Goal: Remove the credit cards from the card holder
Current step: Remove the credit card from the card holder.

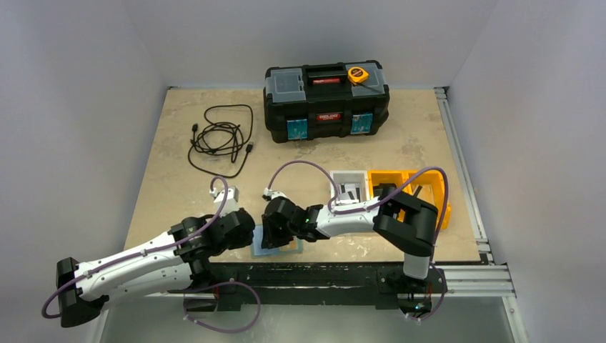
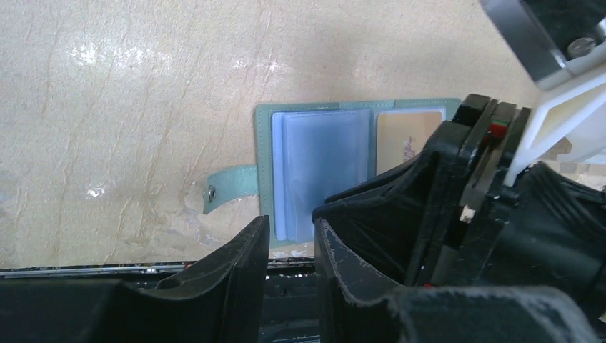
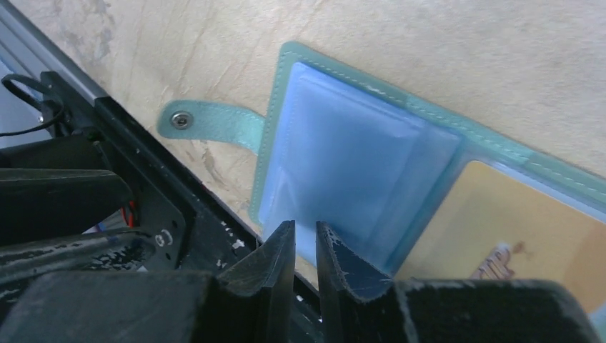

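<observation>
Black plastic fingers of the left gripper (image 2: 289,239) fill the bottom of the left wrist view. They are parted by a narrow gap with nothing in it, and they hang just over the near edge of the flat teal-green bifold card holder (image 2: 321,164). The right gripper (image 3: 306,241) sits at lower centre of its own view with its jaws almost together, right at the lip of a pale blue clear pocket (image 3: 350,157). We cannot tell whether it pinches that lip or only hovers at it. The holder lies open at the very front of the tan wooden table (image 3: 464,43), its small snap tab (image 3: 207,121) pointing to the left of frame. A thin tan-orange plastic card (image 3: 514,236) is tucked in the right-hand pocket, and no black card shows. We judge the step to be freeing that card. One arm should pin the holder flat while the other catches the card's exposed edge and draws it along the pocket's opening, low and slow. The holder could otherwise slide off the front rail. Farther back stand a white plastic bin (image 1: 350,187), an orange plastic bin (image 1: 411,182), a coiled black cable (image 1: 221,139) and a black toolbox (image 1: 325,100).
</observation>
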Action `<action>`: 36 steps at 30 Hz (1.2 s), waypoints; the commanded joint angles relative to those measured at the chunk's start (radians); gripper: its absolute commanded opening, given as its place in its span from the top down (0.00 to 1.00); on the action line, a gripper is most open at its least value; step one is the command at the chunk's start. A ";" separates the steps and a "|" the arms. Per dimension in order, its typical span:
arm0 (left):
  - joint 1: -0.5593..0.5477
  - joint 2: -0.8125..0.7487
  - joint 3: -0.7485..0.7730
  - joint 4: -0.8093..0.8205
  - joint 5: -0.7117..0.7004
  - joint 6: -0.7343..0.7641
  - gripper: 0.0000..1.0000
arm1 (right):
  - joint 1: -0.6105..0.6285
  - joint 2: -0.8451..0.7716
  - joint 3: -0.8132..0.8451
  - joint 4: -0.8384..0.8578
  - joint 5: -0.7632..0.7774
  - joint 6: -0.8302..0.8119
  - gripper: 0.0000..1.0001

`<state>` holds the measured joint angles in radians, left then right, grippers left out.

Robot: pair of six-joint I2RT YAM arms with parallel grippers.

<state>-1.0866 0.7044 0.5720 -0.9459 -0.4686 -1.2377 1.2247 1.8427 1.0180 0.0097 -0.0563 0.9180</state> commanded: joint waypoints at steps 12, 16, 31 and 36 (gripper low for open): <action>0.140 0.010 -0.036 0.282 0.290 0.070 0.72 | -0.002 -0.221 -0.019 -0.172 0.175 0.023 0.69; 0.198 0.066 -0.069 0.426 0.426 0.118 0.72 | -0.040 -0.284 -0.068 -0.239 0.226 0.025 0.62; 0.301 0.332 -0.143 0.666 0.622 0.151 0.76 | -0.068 -0.227 -0.066 -0.295 0.286 -0.013 0.60; 0.340 0.368 -0.203 0.761 0.673 0.155 0.76 | -0.068 -0.195 -0.050 -0.292 0.283 -0.016 0.64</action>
<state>-0.7731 1.0542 0.4065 -0.3008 0.1432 -1.1053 1.1519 1.6413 0.9215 -0.2794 0.1936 0.9150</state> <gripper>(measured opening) 0.242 0.376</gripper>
